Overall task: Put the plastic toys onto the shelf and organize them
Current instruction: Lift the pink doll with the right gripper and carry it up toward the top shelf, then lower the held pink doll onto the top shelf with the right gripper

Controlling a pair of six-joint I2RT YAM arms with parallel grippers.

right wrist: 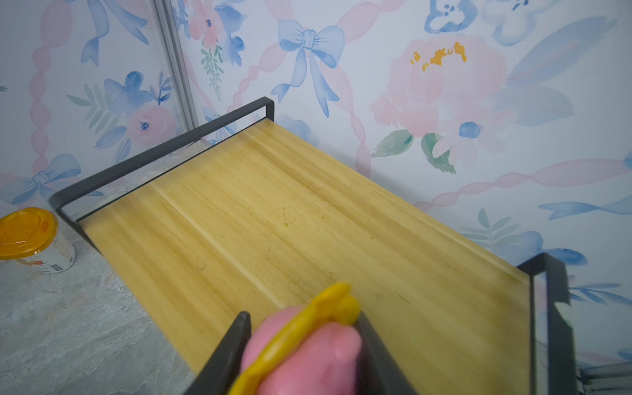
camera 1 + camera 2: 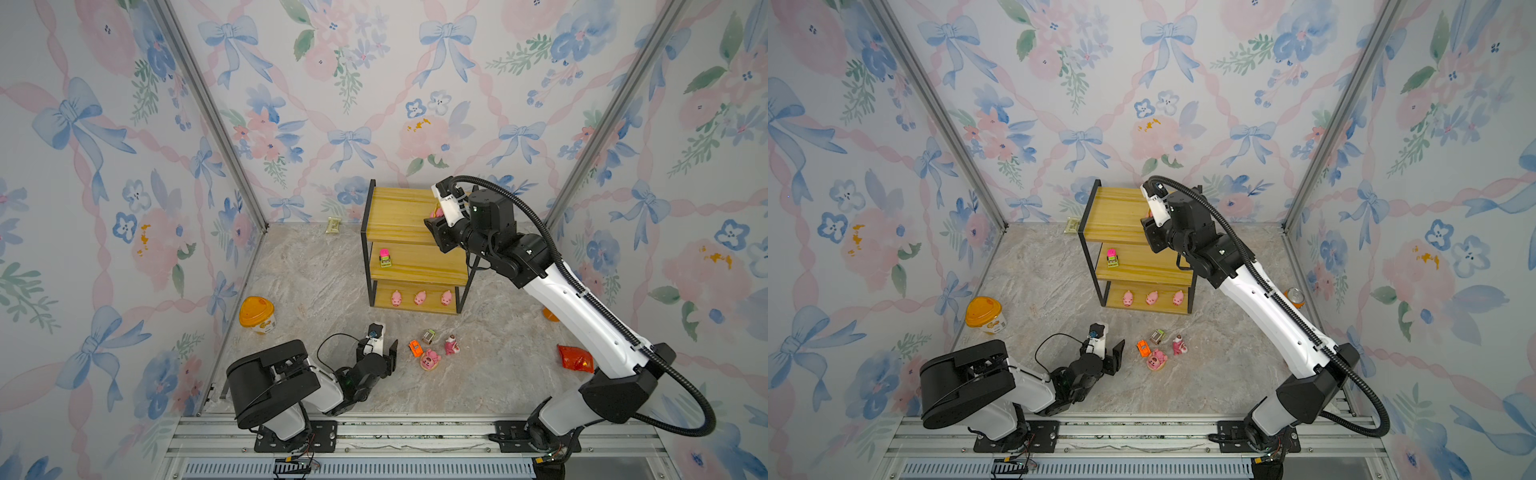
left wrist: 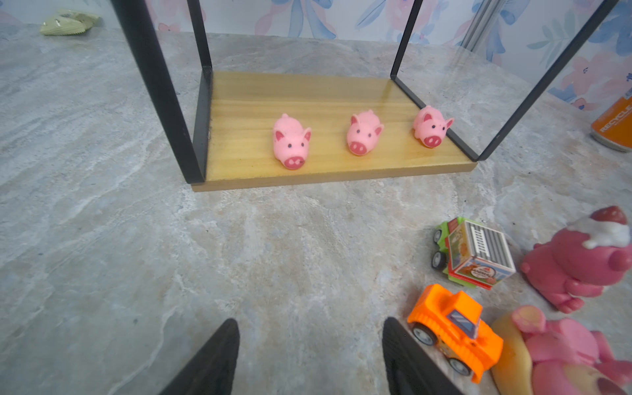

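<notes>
The marble table (image 2: 316, 291) is carrying everything, and on it the shelf (image 2: 399, 216) is standing close to the back wall. The right arm is reaching over the right part of the top board. The right gripper (image 1: 304, 328) is pinching a pink figurine with a yellow part (image 1: 307, 355) between its two fingers, just above the wood; whether the toy is touching the board, I cannot tell. The left arm is lying low at the front. The left gripper (image 3: 309, 342) is released, its jaws apart with only bare table between them, and it is facing the bottom board. An orange-lidded tub (image 2: 257, 316) is sitting well apart on the left. A red packet (image 2: 575, 359) is lying on the right beside the right arm, and an orange can (image 3: 615, 119) is showing partly behind it. On the table in front of the shelf a sitting pink figurine (image 3: 578, 263) and a pink figurine on a yellow base (image 3: 564, 355) are resting near each other. The grey-green car (image 3: 478, 253) is standing beside them, and the orange car (image 3: 451, 328) is sitting just beside one finger of the left gripper. The pink-green car (image 2: 385, 257) is standing on the middle board. Three pink pigs (image 3: 364, 133) are sitting in a row on the bottom board.
</notes>
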